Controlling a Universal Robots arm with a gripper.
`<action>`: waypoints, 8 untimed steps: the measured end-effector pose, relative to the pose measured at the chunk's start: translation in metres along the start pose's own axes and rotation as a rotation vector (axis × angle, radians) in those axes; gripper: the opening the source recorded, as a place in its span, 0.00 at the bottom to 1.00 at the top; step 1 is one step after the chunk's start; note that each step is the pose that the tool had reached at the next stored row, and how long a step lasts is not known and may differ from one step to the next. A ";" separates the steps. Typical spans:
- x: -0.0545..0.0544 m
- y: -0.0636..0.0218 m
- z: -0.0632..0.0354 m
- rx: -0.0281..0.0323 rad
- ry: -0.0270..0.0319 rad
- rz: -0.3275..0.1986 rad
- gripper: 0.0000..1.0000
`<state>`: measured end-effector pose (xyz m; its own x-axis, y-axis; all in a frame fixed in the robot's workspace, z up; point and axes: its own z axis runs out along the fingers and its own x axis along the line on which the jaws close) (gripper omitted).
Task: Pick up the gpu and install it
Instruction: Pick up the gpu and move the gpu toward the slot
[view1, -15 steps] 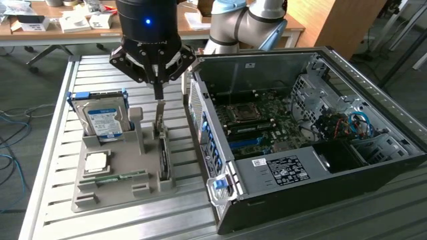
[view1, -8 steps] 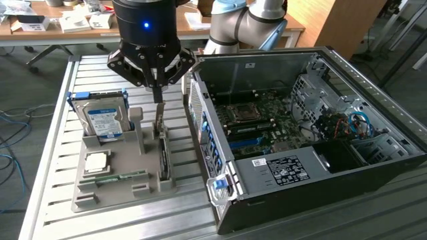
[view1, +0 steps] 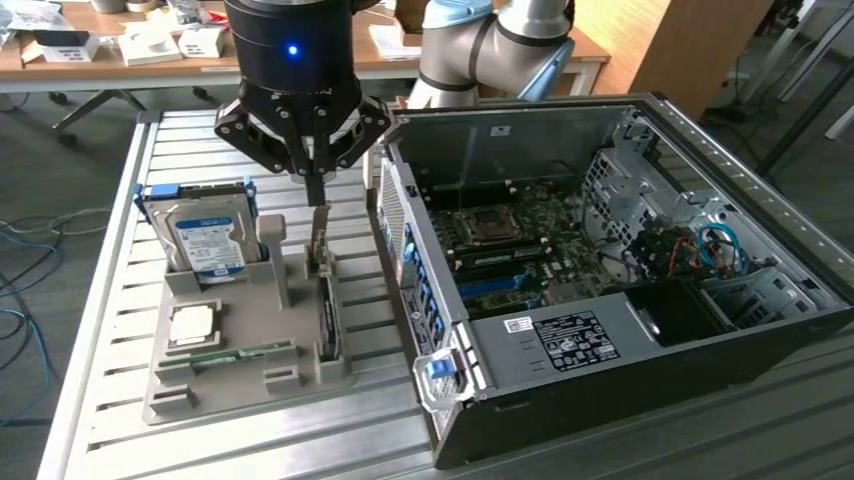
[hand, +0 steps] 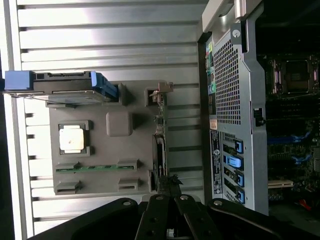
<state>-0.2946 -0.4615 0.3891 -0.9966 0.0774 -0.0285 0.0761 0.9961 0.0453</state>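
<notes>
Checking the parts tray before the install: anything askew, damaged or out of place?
Nothing stands out. The gpu stands on edge in the gray tray, the hard drive sits in its cradle, and the gripper hangs shut over the gpu.

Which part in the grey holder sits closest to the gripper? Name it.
The gpu: the thin dark card standing on edge beside the computer case, right under the gripper. The hard drive, processor and memory stick lie farther off.
</notes>
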 end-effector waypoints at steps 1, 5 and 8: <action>0.000 0.0000 0.0000 0.0000 0.0000 0.000 0.11; 0.000 0.0000 0.0000 0.0000 0.0000 0.000 0.11; 0.000 0.0000 0.0000 0.0000 0.0000 0.000 0.29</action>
<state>-0.2946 -0.4615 0.3891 -0.9966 0.0773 -0.0285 0.0760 0.9961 0.0453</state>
